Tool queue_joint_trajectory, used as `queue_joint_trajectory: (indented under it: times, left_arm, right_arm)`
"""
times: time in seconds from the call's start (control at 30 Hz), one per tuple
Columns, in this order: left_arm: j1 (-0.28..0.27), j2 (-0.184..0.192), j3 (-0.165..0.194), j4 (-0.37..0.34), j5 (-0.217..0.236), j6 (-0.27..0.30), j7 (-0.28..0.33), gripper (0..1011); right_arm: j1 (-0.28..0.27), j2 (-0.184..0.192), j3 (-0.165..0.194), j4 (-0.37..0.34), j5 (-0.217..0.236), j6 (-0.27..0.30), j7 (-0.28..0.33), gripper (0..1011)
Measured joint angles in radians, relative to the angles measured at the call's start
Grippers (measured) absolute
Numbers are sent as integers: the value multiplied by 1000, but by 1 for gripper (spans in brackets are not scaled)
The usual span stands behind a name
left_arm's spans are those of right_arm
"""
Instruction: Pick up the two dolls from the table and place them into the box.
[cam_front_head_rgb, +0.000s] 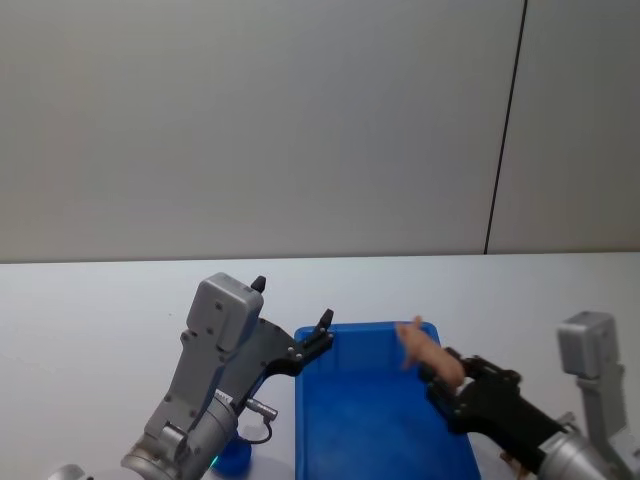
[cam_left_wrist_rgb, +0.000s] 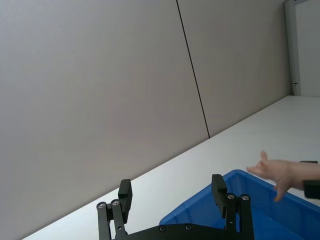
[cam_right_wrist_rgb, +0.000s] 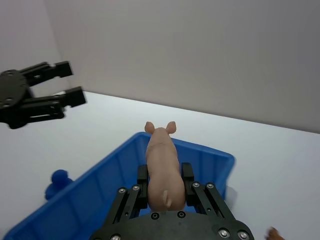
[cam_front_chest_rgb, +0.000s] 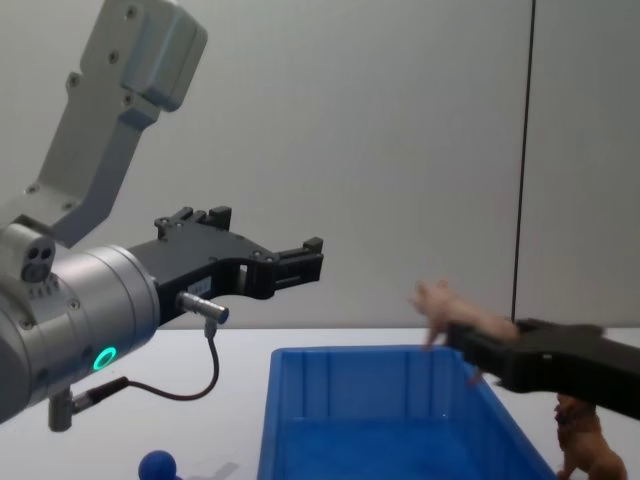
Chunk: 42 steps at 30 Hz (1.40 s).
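The right claw (cam_right_wrist_rgb: 164, 171) releases the pig (cam_right_wrist_rgb: 161, 150) — the box (cam_right_wrist_rgb: 95, 180) lies just beneath it. The left claw (cam_left_wrist_rgb: 171, 186) gapes wide above the box's corner.

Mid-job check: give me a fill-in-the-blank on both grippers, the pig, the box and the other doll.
The right gripper is letting go of the pig above the ____ box.
The left gripper hangs by the box with its fingers ____.
The brown doll stands on the table on the robot's ____ side of the box.
Missing words: blue; open; right.
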<state>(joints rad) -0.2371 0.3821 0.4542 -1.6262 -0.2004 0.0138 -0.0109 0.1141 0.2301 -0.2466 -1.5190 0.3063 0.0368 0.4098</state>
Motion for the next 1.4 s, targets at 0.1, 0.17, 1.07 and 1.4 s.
queue_joint_trajectory:
  times: [0.1,0.17,1.07,1.4]
  left_arm:
    - [0,0,0,0,0,0,0,1001]
    - [0,0,0,0,0,0,0,1001]
    - [0,0,0,0,0,0,0,1001]
    - [0,0,0,0,0,0,0,1001]
  right_arm:
    - [15,-13,-11,12,-5,2,28,390]
    - [29,-26,-21,24,-10,5,52,449]
    - [37,-45,-50,9,-55,55,-44,1001]
    - [-13,-14,-32,-53,-69,59,-181,1001]
